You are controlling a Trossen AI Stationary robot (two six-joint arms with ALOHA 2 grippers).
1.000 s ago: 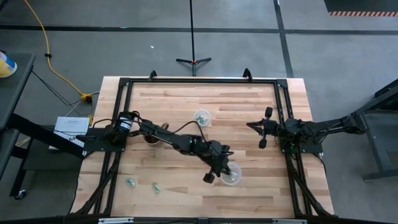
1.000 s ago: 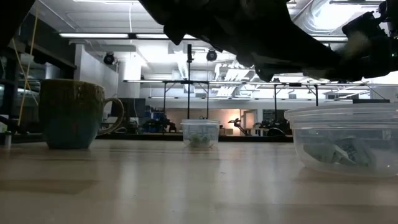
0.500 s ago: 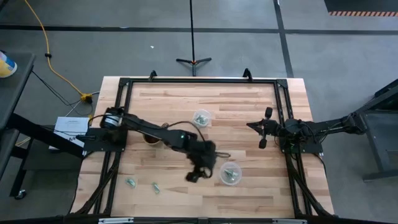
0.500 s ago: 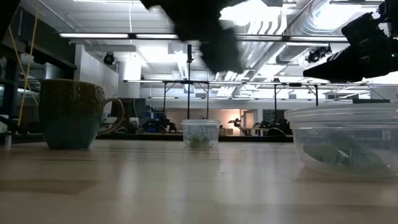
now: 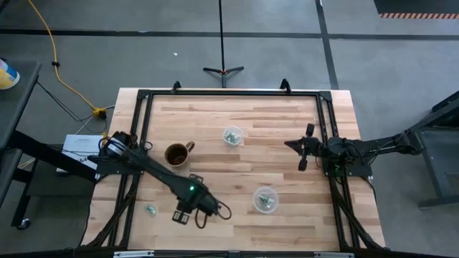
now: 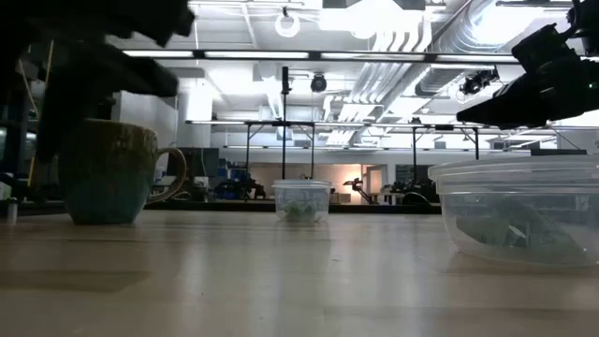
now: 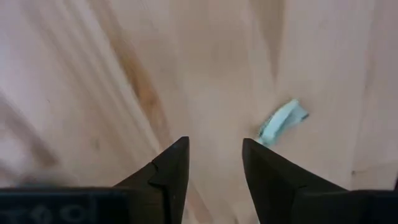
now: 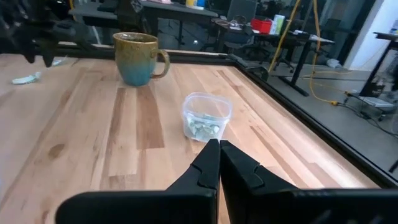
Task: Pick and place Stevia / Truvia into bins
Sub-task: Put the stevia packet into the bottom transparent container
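Both arms are dark, jointed, with black cables. The left arm (image 5: 154, 172) shows a green light; its tool (image 7: 214, 163) has two dark tapered fingers.

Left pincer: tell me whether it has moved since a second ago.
Yes. The left pincer has swung away from the near cup, toward the loose packets at the table's left front.

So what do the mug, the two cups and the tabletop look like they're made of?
The mug looks like glazed ceramic: glossy, mottled brown-gold over blue-green. The far cup and the near cup look like thin clear plastic; packets show through their walls. The table looks like butcher-block wood, with visible planks and grain, probably sealed.
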